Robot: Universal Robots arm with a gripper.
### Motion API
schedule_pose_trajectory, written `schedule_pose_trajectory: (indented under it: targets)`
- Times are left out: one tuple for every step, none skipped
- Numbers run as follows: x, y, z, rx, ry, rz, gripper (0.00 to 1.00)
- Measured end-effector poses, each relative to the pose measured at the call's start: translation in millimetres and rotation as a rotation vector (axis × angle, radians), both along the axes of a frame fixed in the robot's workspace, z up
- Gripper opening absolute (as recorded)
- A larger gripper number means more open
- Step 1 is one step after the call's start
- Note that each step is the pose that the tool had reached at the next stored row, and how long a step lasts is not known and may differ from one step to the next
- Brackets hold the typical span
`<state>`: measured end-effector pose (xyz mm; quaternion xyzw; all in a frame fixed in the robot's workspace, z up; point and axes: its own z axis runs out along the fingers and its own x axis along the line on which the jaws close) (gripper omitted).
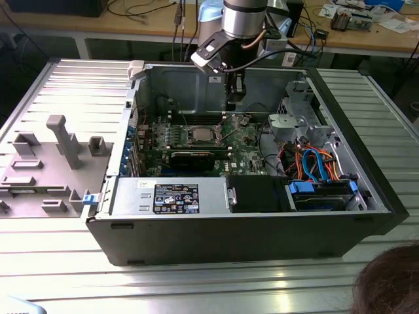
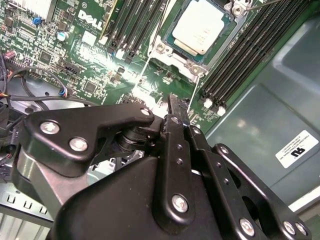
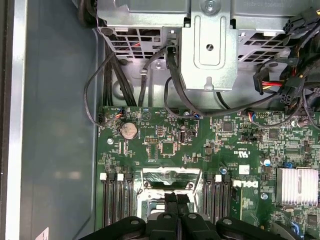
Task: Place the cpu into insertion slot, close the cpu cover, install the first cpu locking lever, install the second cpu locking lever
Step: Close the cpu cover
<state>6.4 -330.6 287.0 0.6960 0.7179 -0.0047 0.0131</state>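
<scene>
The cpu (image 1: 200,135) lies flat in its socket on the green motherboard (image 1: 245,154) inside the open computer case. In the second wrist view its silver-grey top (image 2: 201,26) shows fully, with the socket's metal frame around it. The cpu cover (image 3: 170,173), a thin shiny frame, appears raised on the socket's edge nearest my fingers. My gripper (image 1: 234,98) hangs above the board, towards the exterior view's right of the cpu. In both wrist views its black fingers (image 2: 176,102) (image 3: 176,196) are pressed together, shut with nothing between them, their tips close to the cover's upper edge.
Black memory slots (image 2: 240,55) flank the socket on both sides. A metal drive cage (image 3: 207,45) with black cables (image 3: 110,80) stands beyond the board. A finned heat sink (image 3: 297,186), the case walls (image 1: 150,85), a grey fixture (image 1: 62,140) and a person's head (image 1: 393,284) are near.
</scene>
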Motion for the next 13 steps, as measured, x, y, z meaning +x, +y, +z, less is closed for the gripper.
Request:
schedule_pose_trajectory:
  targets:
    - [0.3,0.0,0.0,0.0,0.0,0.0,0.11]
    - [0.6,0.0,-0.1,0.0,0.0,0.0,0.11]
    - [0.9,0.0,-0.1,0.0001,0.0,0.0,0.11]
    - [1.2,0.0,-0.1,0.0001,0.0,0.0,0.11]
    - [1.7,0.0,-0.2,0.0,0.0,0.0,0.11]
    - [2.1,0.0,-0.2,0.0,0.0,0.0,0.11]
    - [2.4,0.0,-0.2,0.0,0.0,0.0,0.11]
    - [2.9,0.0,-0.2,0.0,0.0,0.0,0.11]
    - [3.3,0.0,-0.3,0.0,0.0,0.0,0.11]
    - [3.6,0.0,-0.3,0.0001,0.0,0.0,0.11]
    - [4.0,0.0,-0.3,0.0,0.0,0.0,0.11]
    - [4.5,0.0,-0.4,0.0001,0.0,0.0,0.11]
    - [4.8,0.0,-0.4,0.0001,0.0,0.0,0.11]
